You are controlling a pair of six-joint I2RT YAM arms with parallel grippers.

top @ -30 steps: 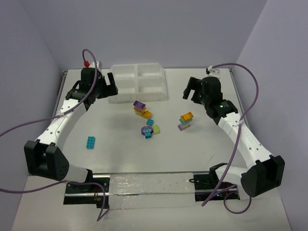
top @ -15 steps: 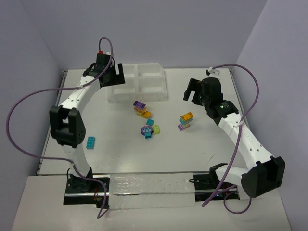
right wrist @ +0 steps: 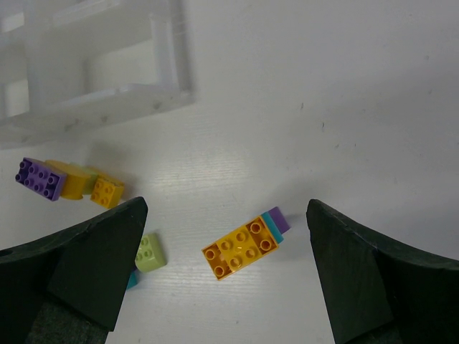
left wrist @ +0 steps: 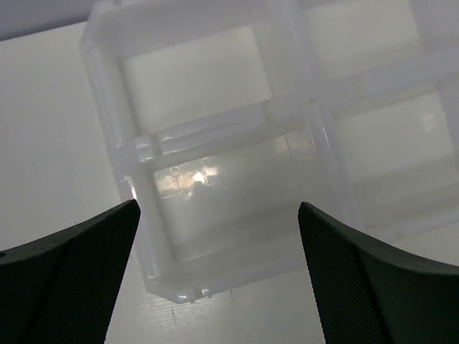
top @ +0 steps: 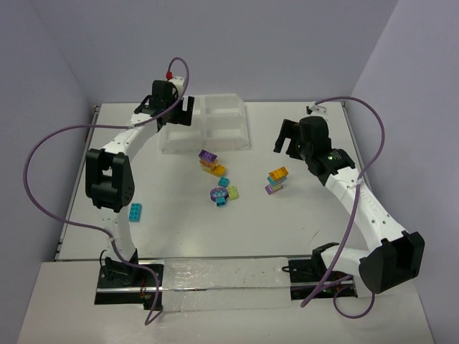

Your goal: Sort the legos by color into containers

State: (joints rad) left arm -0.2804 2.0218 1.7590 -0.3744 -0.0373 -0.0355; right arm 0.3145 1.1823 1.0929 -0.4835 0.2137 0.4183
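Observation:
The white tray (top: 237,140) with four compartments stands at the back centre. My left gripper (top: 174,111) is open and empty at its left end; the left wrist view shows the tray's compartments (left wrist: 215,143) bare below my left gripper (left wrist: 219,287). My right gripper (top: 289,136) is open and empty, above an orange-teal-purple clump (top: 276,179), which lies between its fingers in the right wrist view (right wrist: 244,247). A purple-orange clump (top: 211,163) (right wrist: 64,179), a purple-teal clump (top: 219,195), a lime brick (top: 234,192) (right wrist: 149,252) and a lone teal brick (top: 135,212) lie on the table.
The table is white with walls behind and at both sides. Purple cables loop from both arms. A glossy strip runs along the near edge between the arm bases (top: 215,276).
My left arm has moved down and a little rightward at the tray's left end. My right arm has barely moved. The bricks have not moved.

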